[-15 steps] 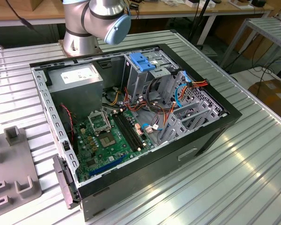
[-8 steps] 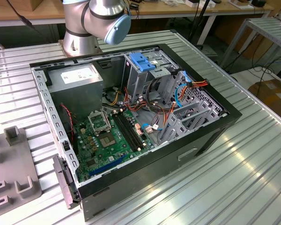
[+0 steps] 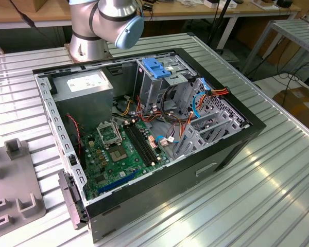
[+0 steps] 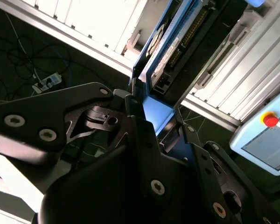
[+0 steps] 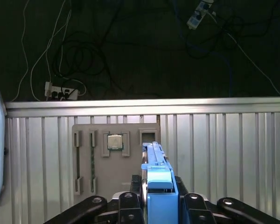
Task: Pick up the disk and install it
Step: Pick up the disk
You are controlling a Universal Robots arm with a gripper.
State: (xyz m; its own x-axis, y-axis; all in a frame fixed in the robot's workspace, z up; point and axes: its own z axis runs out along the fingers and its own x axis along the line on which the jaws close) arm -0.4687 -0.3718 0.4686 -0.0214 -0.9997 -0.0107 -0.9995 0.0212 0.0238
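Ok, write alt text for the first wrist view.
The gripper clamps the disk, seen edge-on in its blue bracket, over a ribbed metal table. Beyond it lies a grey fixture plate holding a square chip; cables and a power strip sit on the dark floor.

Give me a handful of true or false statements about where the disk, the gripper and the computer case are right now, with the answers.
1. The gripper is shut on the disk, which is seen edge-on in the first wrist view. True.
2. The disk sits in the drive cage. False: it is in the gripper, not in the cage.
3. The computer case lies open with its motherboard exposed. True.
4. The power supply box lies outside the case. False: it sits inside the case, in a corner.
5. The grey fixture plate holds a square chip. True.
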